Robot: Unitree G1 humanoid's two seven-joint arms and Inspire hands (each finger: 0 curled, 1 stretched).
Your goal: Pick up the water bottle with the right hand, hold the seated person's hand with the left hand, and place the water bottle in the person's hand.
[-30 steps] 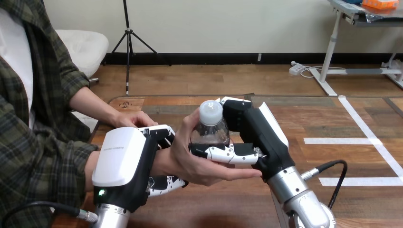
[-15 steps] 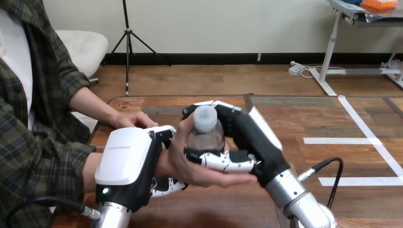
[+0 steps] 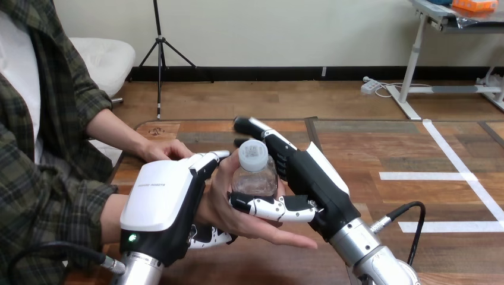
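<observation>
- Over the near left part of the wooden table (image 3: 368, 148), the water bottle (image 3: 255, 178) stands in the person's hand at mid-view (image 3: 249, 224). That hand is palm up, with its thumb along the bottle's left side. The bottle leans a little toward the camera, white cap (image 3: 252, 155) on.
- Right hand (image 3: 315, 178): the fingers stretch nearly straight behind the bottle and past the cap. The thumb lies across the bottle's lower front. This reads as a loosened hold, not a clamp.
- Left hand (image 3: 159, 202): fingers above and thumb below are opening round the person's wrist, letting it go.
- Handling, as a judgement: it is a small clear plastic bottle, likely light. Its thin wall would give under a hard squeeze, and its smooth skin is apt to slip. I cannot tell how full it is. It is best taken round the mid-body, below the shoulder, not by the cap.
- Count: one bottle, one cap, two robot hands, two hands of the person. The person's hand at the view's left (image 3: 169, 149) rests on the table, apart from the bottle.
</observation>
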